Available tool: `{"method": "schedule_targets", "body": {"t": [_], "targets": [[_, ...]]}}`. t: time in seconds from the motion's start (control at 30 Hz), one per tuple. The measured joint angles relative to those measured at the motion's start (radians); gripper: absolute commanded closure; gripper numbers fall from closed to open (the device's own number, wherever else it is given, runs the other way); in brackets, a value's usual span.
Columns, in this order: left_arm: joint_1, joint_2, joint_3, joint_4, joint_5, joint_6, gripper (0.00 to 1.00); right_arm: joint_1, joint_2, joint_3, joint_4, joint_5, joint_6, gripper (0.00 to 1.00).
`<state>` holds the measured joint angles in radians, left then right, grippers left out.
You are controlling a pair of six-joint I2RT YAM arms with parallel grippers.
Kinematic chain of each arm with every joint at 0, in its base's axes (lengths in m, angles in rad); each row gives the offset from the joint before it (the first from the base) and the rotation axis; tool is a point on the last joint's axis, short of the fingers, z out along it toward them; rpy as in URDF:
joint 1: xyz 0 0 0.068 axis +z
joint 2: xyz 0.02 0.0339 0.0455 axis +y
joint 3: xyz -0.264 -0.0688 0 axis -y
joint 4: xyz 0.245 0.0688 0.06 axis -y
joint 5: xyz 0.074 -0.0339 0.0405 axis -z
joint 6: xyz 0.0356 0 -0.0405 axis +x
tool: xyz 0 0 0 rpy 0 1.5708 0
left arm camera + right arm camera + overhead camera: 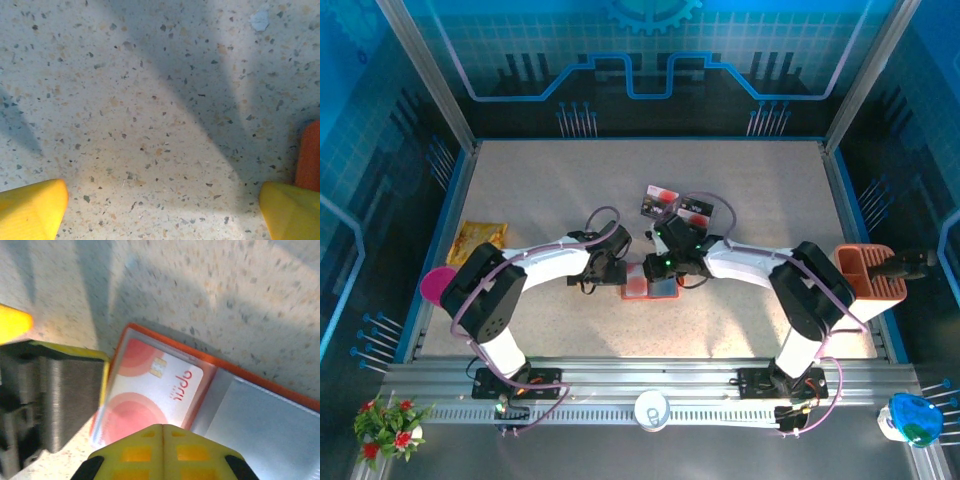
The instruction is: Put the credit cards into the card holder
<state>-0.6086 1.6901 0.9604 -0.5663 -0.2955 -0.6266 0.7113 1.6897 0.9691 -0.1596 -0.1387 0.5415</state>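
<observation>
One tabletop: speckled, stone-look, carrying everything in front of two arms bolted at its near edge.
Holder: lies open and flat at mid-tabletop between the two claws, with an orange rim and grey-blue pockets. It is likely light and floppy at the fold, and apt to skate unless pinned at an edge.
Left claw: spread wide and empty, low over the tabletop. One yellow tip sits against the holder's orange edge, seemingly bracing it.
Right claw: tips pressed together, poised over the near edge of the pocketed card. Something thin is probably nipped between them.
Pocketed card: white with pink discs and a chip, lying in the holder's clear-fronted pocket.
Loose cards: two, dark with red patches, flat on the tabletop just beyond the holder. They are probably thin, stiff, slick and feather-light. Each is best taken by a short edge, after tipping or sliding it to expose one.
</observation>
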Motion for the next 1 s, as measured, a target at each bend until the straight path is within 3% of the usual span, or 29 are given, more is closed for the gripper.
{"method": "schedule_targets", "body": {"t": [0.17, 0.4, 1.0], "targets": [[0.003, -0.08, 0.001, -0.01, 0.002, -0.003, 0.01, -0.064, -0.09, -0.041, 0.003, 0.0, -0.004, 0.99], [-0.006, -0.139, 0.033, -0.005, 0.044, -0.031, 0.01, -0.146, -0.1, -0.118, 0.002, -0.021, -0.019, 0.99], [-0.146, -0.043, 0.083, 0.029, 0.084, -0.083, 0.01, -0.15, -0.013, -0.124, 0.035, -0.056, -0.035, 1.0]]}}
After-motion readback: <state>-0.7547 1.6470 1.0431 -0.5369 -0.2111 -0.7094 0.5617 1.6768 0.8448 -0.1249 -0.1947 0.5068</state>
